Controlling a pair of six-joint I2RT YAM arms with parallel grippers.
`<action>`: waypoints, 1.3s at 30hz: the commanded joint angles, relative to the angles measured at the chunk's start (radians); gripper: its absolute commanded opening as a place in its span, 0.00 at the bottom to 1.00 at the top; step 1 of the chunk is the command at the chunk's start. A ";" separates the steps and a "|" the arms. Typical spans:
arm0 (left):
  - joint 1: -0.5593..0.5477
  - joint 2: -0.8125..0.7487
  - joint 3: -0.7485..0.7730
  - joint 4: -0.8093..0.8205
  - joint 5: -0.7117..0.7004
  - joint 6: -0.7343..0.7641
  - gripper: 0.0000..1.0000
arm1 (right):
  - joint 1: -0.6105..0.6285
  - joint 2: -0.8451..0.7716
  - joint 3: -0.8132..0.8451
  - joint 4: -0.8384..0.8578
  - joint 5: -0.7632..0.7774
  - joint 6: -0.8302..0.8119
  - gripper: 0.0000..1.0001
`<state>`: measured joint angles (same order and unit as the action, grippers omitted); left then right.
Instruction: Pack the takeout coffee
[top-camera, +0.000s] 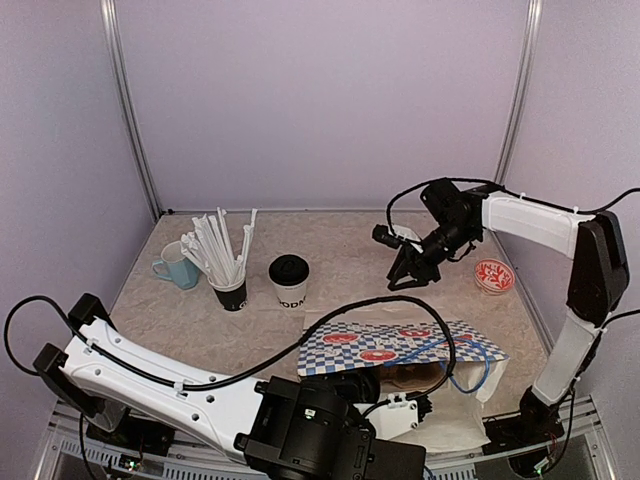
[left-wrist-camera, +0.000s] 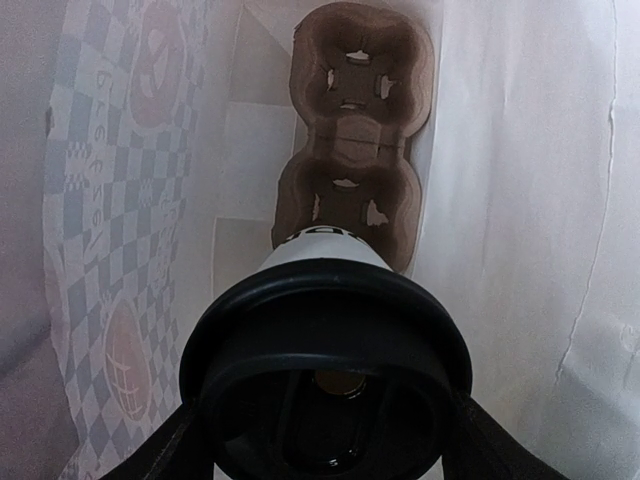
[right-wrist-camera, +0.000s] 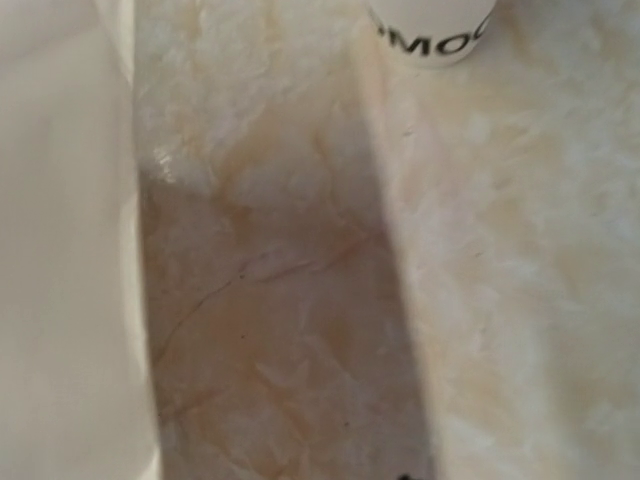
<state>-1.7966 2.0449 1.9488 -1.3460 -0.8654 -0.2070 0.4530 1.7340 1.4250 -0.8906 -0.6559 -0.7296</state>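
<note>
One takeout coffee (left-wrist-camera: 325, 330), white with a black lid, fills the left wrist view; my left gripper (left-wrist-camera: 325, 435) is shut on it, a finger (left-wrist-camera: 165, 455) showing at each side of the lid. It is inside the checkered paper bag (top-camera: 400, 345) lying on its side, its base just short of the brown two-socket cup carrier (left-wrist-camera: 355, 130). The other takeout coffee (top-camera: 289, 280) stands upright on the table; its lettered base (right-wrist-camera: 430, 25) shows in the right wrist view. My right gripper (top-camera: 408, 275) hovers above the table beyond the bag, partly open and holding nothing.
A light-blue mug (top-camera: 175, 268) and a black cup of white straws (top-camera: 230, 285) stand at the left. A small round red-patterned dish (top-camera: 493, 275) sits at the right. The white bag wall (right-wrist-camera: 60, 250) lies along the left of the right wrist view.
</note>
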 joint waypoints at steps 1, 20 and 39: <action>0.002 0.007 -0.011 0.052 0.003 0.082 0.43 | -0.006 0.035 -0.006 0.006 -0.074 -0.019 0.33; 0.051 0.020 -0.127 0.265 -0.034 0.371 0.39 | 0.049 0.196 -0.041 -0.035 -0.183 -0.054 0.32; 0.088 -0.039 -0.263 0.413 -0.026 0.488 0.40 | 0.118 0.303 0.000 -0.133 -0.261 -0.091 0.31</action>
<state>-1.7264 2.0506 1.6951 -0.9688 -0.8806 0.2584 0.5484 2.0037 1.4109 -0.9768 -0.8845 -0.7948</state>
